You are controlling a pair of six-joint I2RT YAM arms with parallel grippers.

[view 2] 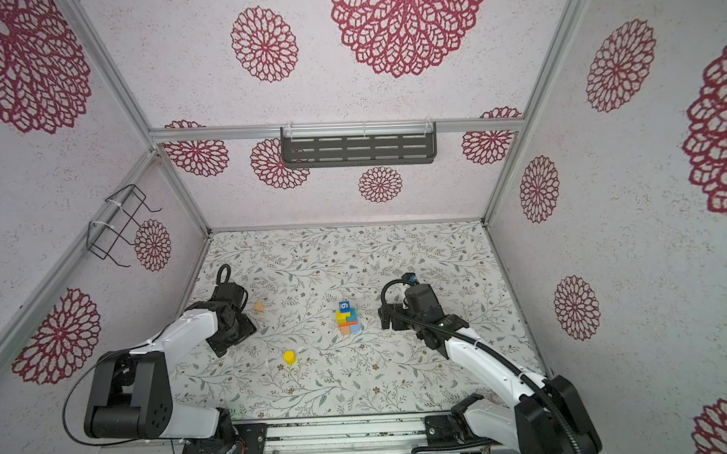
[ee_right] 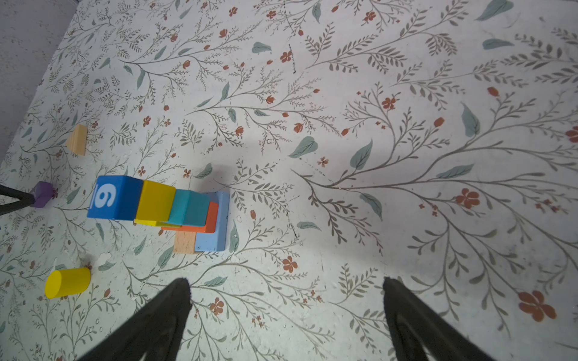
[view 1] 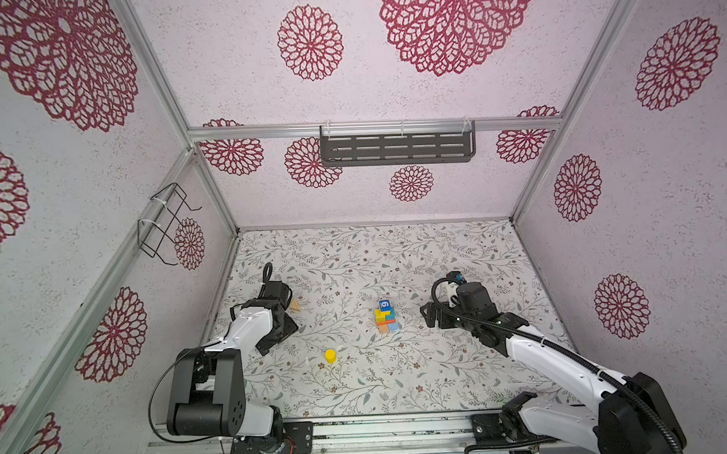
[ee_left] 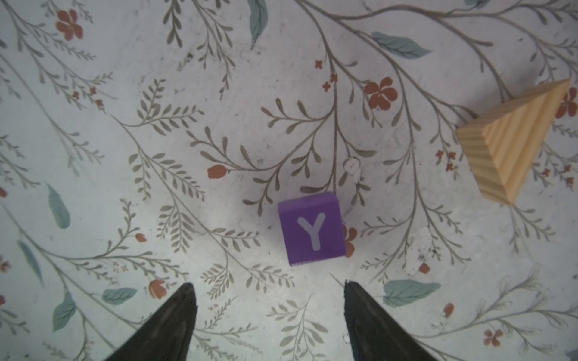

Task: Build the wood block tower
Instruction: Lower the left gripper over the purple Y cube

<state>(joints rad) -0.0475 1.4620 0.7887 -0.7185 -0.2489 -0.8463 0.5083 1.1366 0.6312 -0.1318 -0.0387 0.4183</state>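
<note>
We see the tower (view 1: 386, 317) on the mat (view 1: 396, 256). A blue cube (view 1: 384, 305) marked 6 tops it, with yellow, teal and orange beneath and tan and light blue at its base. Left of the tower and nearer us stands a yellow cylinder (view 1: 330, 356). Farther left, a tan wedge (view 1: 295, 305) lies beside the left arm (view 1: 249, 327). The right gripper (view 1: 430, 316) hangs just right of the tower, not touching it.

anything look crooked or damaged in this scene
The wood block tower is stepped, not flush: the orange brick and a lower yellow block jut out past the blocks above them. The table cover has white chipped patches beside the purple cube.
</note>
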